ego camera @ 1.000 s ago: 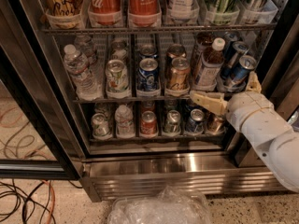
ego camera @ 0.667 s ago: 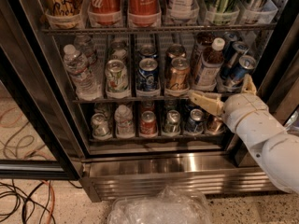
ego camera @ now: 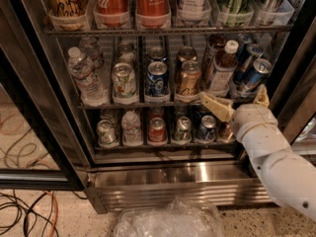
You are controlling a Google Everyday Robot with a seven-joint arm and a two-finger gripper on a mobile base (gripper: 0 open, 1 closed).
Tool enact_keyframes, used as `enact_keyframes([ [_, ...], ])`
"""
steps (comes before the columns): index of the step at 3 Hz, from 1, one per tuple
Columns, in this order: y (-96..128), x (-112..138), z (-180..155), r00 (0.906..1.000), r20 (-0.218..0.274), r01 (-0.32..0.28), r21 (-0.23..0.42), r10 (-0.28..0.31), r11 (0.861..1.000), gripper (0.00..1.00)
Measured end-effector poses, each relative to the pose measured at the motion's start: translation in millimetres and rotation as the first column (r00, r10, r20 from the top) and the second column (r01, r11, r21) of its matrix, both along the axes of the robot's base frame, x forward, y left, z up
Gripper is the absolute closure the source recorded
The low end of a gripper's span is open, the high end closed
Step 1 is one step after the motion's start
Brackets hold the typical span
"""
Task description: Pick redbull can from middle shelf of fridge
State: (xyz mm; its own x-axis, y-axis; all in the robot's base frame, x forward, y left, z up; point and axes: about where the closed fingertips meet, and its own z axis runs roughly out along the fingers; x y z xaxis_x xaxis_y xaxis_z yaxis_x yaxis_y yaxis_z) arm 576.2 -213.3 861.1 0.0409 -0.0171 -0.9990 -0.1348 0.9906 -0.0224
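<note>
The redbull can (ego camera: 253, 76), slim and blue-and-silver with a shiny lid, stands at the right end of the middle shelf (ego camera: 123, 104) of the fridge (ego camera: 173, 174), with similar slim cans behind it. My gripper (ego camera: 238, 101) is open and empty in front of the shelf's right end, just below the can. Its left finger (ego camera: 215, 105) lies over the shelf edge under the white-capped bottle (ego camera: 220, 68). Its right finger (ego camera: 261, 96) is beside the can's base.
On the middle shelf stand a water bottle (ego camera: 85, 75), a blue can (ego camera: 157, 80) and a copper can (ego camera: 188, 82). Coca-Cola bottles (ego camera: 152, 1) and other drinks fill the rack above, short cans (ego camera: 157, 131) the rack below. A black door frame (ego camera: 296, 98) is on the right. A plastic bag (ego camera: 168, 221) and cables (ego camera: 24, 211) lie on the floor.
My gripper and arm have shifted slightly down, still near the right end of the middle shelf. The cans and bottles have not moved.
</note>
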Motion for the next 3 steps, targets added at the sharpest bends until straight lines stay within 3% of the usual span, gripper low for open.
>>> enact_keyframes([
  [2,-11.3,22.0,-3.7,0.9944,0.088,0.049,0.101,-0.058,0.994,0.04],
  [3,-13.3,28.1,-5.8,0.9920,0.106,0.055,0.120,-0.068,0.991,0.11],
])
